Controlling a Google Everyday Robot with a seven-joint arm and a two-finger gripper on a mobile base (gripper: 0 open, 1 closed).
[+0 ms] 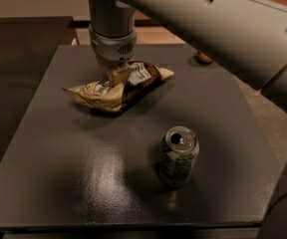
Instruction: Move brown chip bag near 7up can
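The brown chip bag (133, 83) is crinkled, dark brown with cream-tan ends and a white label panel. It sits in the far-left part of the dark table (73, 183), with a shadow under it. My gripper (114, 77) comes straight down from above and its tan fingers are shut on the middle of the bag. The 7up can (179, 156) stands upright, silver with green and white print and a pull-tab top. It is in front of and to the right of the bag, with a clear gap between them.
The grey arm (218, 29) runs across the top right of the view. A small brown round object (204, 58) lies at the table's far right edge. A darker surface (14, 59) lies to the left of the table.
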